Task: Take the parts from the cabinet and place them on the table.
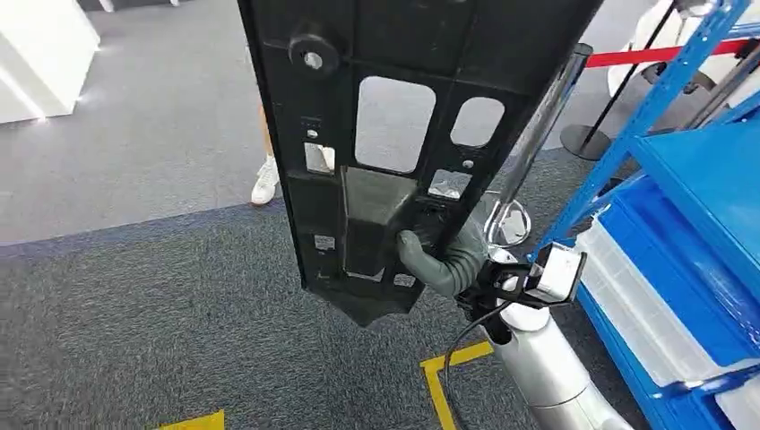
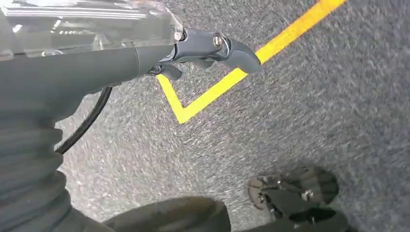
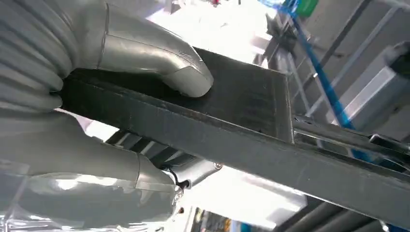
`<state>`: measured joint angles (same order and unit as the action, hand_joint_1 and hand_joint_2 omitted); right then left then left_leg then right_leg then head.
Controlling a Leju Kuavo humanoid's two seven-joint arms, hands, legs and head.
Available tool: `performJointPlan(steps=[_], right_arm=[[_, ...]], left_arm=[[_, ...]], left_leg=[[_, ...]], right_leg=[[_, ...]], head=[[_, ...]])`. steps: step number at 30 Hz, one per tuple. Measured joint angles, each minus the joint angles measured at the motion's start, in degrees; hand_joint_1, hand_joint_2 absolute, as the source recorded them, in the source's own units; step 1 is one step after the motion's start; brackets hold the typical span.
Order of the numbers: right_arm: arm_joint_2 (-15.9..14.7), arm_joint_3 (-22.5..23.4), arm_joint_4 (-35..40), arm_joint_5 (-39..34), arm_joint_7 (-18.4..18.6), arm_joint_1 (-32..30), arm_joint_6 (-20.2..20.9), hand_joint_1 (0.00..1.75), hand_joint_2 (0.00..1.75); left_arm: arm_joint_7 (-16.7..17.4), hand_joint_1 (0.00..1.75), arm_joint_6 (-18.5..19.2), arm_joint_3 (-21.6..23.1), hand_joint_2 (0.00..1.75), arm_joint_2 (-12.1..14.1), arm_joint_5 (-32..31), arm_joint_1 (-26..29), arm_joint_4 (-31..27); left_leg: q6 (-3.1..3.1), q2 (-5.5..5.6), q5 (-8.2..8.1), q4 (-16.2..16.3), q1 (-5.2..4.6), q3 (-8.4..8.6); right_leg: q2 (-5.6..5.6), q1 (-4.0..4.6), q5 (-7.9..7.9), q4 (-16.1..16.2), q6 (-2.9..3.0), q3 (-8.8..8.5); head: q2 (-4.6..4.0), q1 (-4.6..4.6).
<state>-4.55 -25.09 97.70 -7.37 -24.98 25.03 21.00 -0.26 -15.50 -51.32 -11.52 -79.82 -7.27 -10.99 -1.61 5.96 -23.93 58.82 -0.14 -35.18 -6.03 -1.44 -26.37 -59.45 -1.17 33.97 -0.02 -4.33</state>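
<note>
Carrying step of a cabinet-to-table transfer. In the head view the right hand [image 1: 445,258] grips the lower end of a long black moulded part [image 1: 394,134], a flat panel with rounded window cut-outs and a round boss near its top, held upright and slightly tilted in front of the camera, clear of the floor. The right wrist view shows the grasp closely: the thick grey thumb [image 3: 150,58] presses on one face of the part [image 3: 251,125] while the fingers [image 3: 159,159] close on the opposite face, so the panel is clamped across its thickness. The left hand [image 2: 203,48] hangs over the grey carpet [image 2: 290,121] near a corner of yellow floor tape [image 2: 212,92]; its fingers lie loosely curled, apart from one another, and hold nothing. The blue shelving rack [image 1: 690,179], with a pale bin [image 1: 645,305] on its lower level, stands just beside the right arm; a barrier post with a red belt [image 1: 663,54] and a person's white shoe [image 1: 265,182] appear beyond. No table is visible, so the part is judged to be taken from the cabinet and not yet placed. The next move calls for turning toward the surface, keeping the tall panel from swinging into the rack, and lowering it flat before the grip is released.
</note>
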Motion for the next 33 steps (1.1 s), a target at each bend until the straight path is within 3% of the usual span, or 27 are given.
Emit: performJointPlan(steps=[1,2,3,4,6,7,9,10,11,13,14,15,16,19,20,21,22,23,24,25,26,27,28,29,30,31,33], right_arm=[[-0.02,0.00,0.16,-0.04,-0.13,-0.09,0.00,1.66,1.75],[-0.04,0.00,0.15,0.00,-0.24,-0.18,0.04,1.66,1.75],[0.04,0.00,0.15,0.00,-0.35,-0.23,0.20,1.66,1.75],[0.15,-0.02,0.20,0.02,-0.55,-0.26,0.26,1.66,1.75],[0.70,-0.31,0.29,0.07,-0.77,-0.31,0.44,1.66,1.75],[0.81,-0.35,0.29,0.07,-0.79,-0.34,0.55,1.66,1.75],[1.07,-0.57,0.13,0.07,-0.79,-0.51,1.03,1.66,1.75],[1.29,-0.83,0.00,-0.02,-0.79,-0.59,1.09,1.66,1.75],[1.68,-1.03,-0.15,-0.04,-0.74,-0.58,1.25,1.66,1.75],[2.52,-1.42,-0.35,-0.07,-0.09,-0.32,1.31,1.66,1.75],[2.97,-1.71,-0.44,-0.13,0.35,-0.05,1.42,1.66,1.75],[3.41,-1.88,-0.59,-0.15,0.76,0.14,1.48,1.66,1.75],[3.58,-1.92,-0.70,-0.18,0.91,0.35,1.55,1.66,1.75],[4.33,-2.16,-1.35,-0.17,1.75,0.67,1.53,1.66,1.75],[4.59,-2.21,-1.44,-0.17,1.81,0.81,1.55,1.66,1.75],[4.68,-2.32,-1.55,-0.18,1.95,0.98,1.53,1.66,1.75],[4.85,-2.36,-1.55,-0.24,1.90,1.10,1.55,1.66,1.75],[4.85,-2.36,-1.66,-0.24,1.92,0.99,1.55,1.66,1.75],[4.85,-2.34,-1.73,-0.24,1.95,0.76,1.60,1.66,1.75],[4.85,-2.34,-1.79,-0.17,2.01,0.44,1.73,1.66,1.75],[4.85,-2.34,-1.79,-0.15,2.03,0.17,2.01,1.66,1.75],[4.85,-2.34,-1.79,-0.09,2.05,0.12,2.08,1.66,1.75],[4.85,-2.34,-1.79,-0.09,2.05,0.15,2.08,1.66,1.75],[4.87,-2.34,-1.79,-0.07,2.05,0.19,2.08,1.66,1.75],[4.87,-2.34,-1.81,-0.07,2.05,0.18,2.12,1.66,1.75],[4.87,-2.34,-1.90,0.02,2.05,0.15,2.23,1.66,1.75],[4.92,-2.34,-2.10,0.09,2.05,0.16,2.23,1.66,1.75]], left_arm=[[-0.26,0.00,0.00,0.00,1.75,0.13,0.04,-0.11,0.00],[-0.72,0.00,-0.02,-0.02,1.75,0.18,0.34,-0.04,0.00],[-1.14,0.00,-0.13,-0.04,1.75,0.20,0.87,0.07,0.00],[-1.42,0.00,-0.24,-0.09,1.75,0.22,1.23,0.09,0.00],[-1.97,0.00,-0.46,-0.13,1.75,0.61,1.86,0.32,-0.02],[-2.06,0.00,-0.50,-0.20,1.75,0.66,2.30,0.31,-0.02],[-2.25,0.00,-0.72,-0.57,1.75,0.83,3.13,0.27,-0.02],[-2.25,0.00,-0.77,-0.74,1.75,0.83,3.43,0.25,-0.02],[-2.08,0.00,-0.77,-1.09,1.75,0.83,3.65,0.31,-0.02],[-1.35,0.00,-0.61,-1.57,1.75,0.83,3.72,0.69,-0.02],[-1.00,0.00,-0.61,-1.57,1.75,0.85,3.69,0.85,-0.02],[-0.66,0.00,-0.50,-1.62,1.75,0.85,3.74,1.16,0.00],[-0.22,0.00,-0.42,-1.68,1.75,0.85,3.63,1.19,0.00],[0.54,0.00,-0.07,-1.75,1.75,0.85,3.41,1.29,0.00],[0.68,0.00,-0.04,-1.77,1.75,0.83,3.41,1.32,0.00],[0.74,0.00,0.02,-1.79,1.75,0.68,3.41,1.27,0.00],[0.85,0.00,0.11,-1.79,1.75,0.68,3.41,1.20,0.00],[0.81,0.00,0.13,-1.79,1.75,0.66,3.41,1.12,0.00],[0.52,0.00,0.09,-1.81,1.75,0.66,3.43,1.07,0.00],[0.00,0.00,0.02,-1.84,1.75,0.66,3.48,1.10,0.00],[-0.59,0.00,-0.11,-1.88,1.75,0.66,3.52,1.09,0.00],[-1.00,0.00,-0.15,-1.90,1.75,0.66,3.54,1.07,0.00],[-1.18,0.00,-0.22,-1.90,1.75,0.66,3.54,1.03,0.00],[-1.44,0.00,-0.26,-1.90,1.75,0.61,3.54,0.98,0.00],[-1.62,0.00,-0.31,-1.90,1.75,0.57,3.54,0.99,0.00],[-1.86,0.00,-0.42,-1.90,1.75,0.57,3.54,0.83,0.00],[-2.30,0.00,-0.63,-1.92,1.75,0.57,3.58,0.95,0.00]], left_leg=[[0.39,0.77,0.15,0.11,0.25,-0.48],[0.80,1.25,0.26,0.00,0.51,-0.61],[1.24,2.04,0.49,-0.27,0.73,-0.67],[1.68,2.69,0.51,-0.34,0.41,-1.00],[1.97,-3.22,-1.45,2.62,0.10,-1.80],[2.22,-4.57,-3.54,6.41,0.30,-3.60],[2.60,-5.31,-7.39,15.41,0.53,-7.85],[2.78,-5.43,-7.71,17.56,0.63,-8.70],[2.87,-5.58,-6.67,16.64,0.75,-7.97],[2.73,-6.44,-2.41,8.47,0.85,-3.34],[2.45,-8.13,-0.19,2.92,0.79,-0.28],[2.22,-10.56,-1.14,0.40,0.06,1.01],[1.40,-10.22,-1.08,-0.47,-0.22,1.10],[0.62,-8.28,-0.88,-0.38,-0.27,0.44],[0.11,-7.52,-0.51,-0.94,0.30,0.87],[-0.10,-6.97,-0.43,-1.08,0.24,0.91],[-0.36,-6.51,-0.38,-1.05,0.28,0.90],[-0.48,-6.00,-0.40,-1.05,0.26,0.89],[-0.52,-5.29,-0.38,-1.01,0.19,0.86],[-0.56,-4.52,-0.38,-0.91,0.16,0.85],[-0.55,-3.70,-0.43,-0.76,0.16,0.86],[-0.49,-2.80,-0.49,-0.60,0.20,0.88],[-0.35,-1.93,-0.58,-0.40,0.25,0.94],[-0.12,-1.17,-0.74,-0.18,0.31,0.97],[0.11,-0.61,-0.88,-0.02,0.46,0.80],[0.43,-0.11,-0.98,0.44,0.18,0.39],[1.24,0.95,-0.65,-0.03,0.59,0.13]], right_leg=[[0.63,0.08,0.22,0.38,-0.21,0.16],[1.10,0.34,0.16,0.45,-0.04,0.20],[1.74,0.52,0.19,0.43,0.29,0.09],[2.51,0.04,0.42,1.00,0.70,-0.25],[4.30,0.10,0.47,1.61,1.62,-0.94],[5.10,0.26,0.36,1.60,1.82,-1.04],[7.10,0.48,0.16,1.57,2.03,-1.10],[8.02,0.50,0.07,1.56,1.99,-1.13],[8.85,0.55,-0.04,1.55,1.95,-1.21],[10.16,0.57,-0.32,1.49,1.75,-1.58],[10.68,0.58,-0.57,1.45,1.55,-1.87],[11.15,0.89,-0.75,1.44,1.32,-1.99],[11.65,1.11,-0.84,1.24,0.97,-1.74],[13.77,1.32,-0.95,1.47,0.27,-2.03],[13.59,1.13,-1.51,1.19,-0.17,-1.91],[10.09,0.70,-2.56,-0.29,-0.36,-1.55],[7.81,0.70,-4.75,-3.88,-0.31,0.08],[6.75,0.71,-7.09,-8.90,-0.34,2.55],[6.40,0.72,-8.73,-13.53,-0.36,5.02],[6.30,0.72,-9.25,-16.67,-0.35,6.85],[6.28,0.71,-8.38,-17.08,-0.29,7.42],[6.24,0.68,-5.86,-14.24,-0.19,6.46],[5.97,0.62,-2.76,-9.26,-0.07,4.37],[4.70,0.46,0.13,-3.76,0.03,1.97],[1.97,0.16,0.23,-0.59,0.17,0.54],[1.20,0.12,0.04,0.36,-0.06,0.35],[2.25,0.60,0.06,0.12,0.38,0.37]], head=[[0.00,-0.02],[0.00,-0.02],[0.00,-0.02],[0.00,-0.02],[0.00,-0.04],[0.00,-0.02],[0.00,-0.02],[0.00,-0.02],[0.00,-0.02],[0.00,-0.02],[0.00,-0.02],[0.00,-0.02],[0.00,-0.02],[0.00,-0.02],[0.00,-0.02],[0.00,0.00],[0.00,0.00],[0.00,-0.02],[0.00,-0.02],[0.00,-0.02],[0.00,-0.02],[0.00,-0.02],[0.00,-0.02],[0.00,-0.02],[0.00,0.00],[0.00,-0.02],[0.00,-0.02]])
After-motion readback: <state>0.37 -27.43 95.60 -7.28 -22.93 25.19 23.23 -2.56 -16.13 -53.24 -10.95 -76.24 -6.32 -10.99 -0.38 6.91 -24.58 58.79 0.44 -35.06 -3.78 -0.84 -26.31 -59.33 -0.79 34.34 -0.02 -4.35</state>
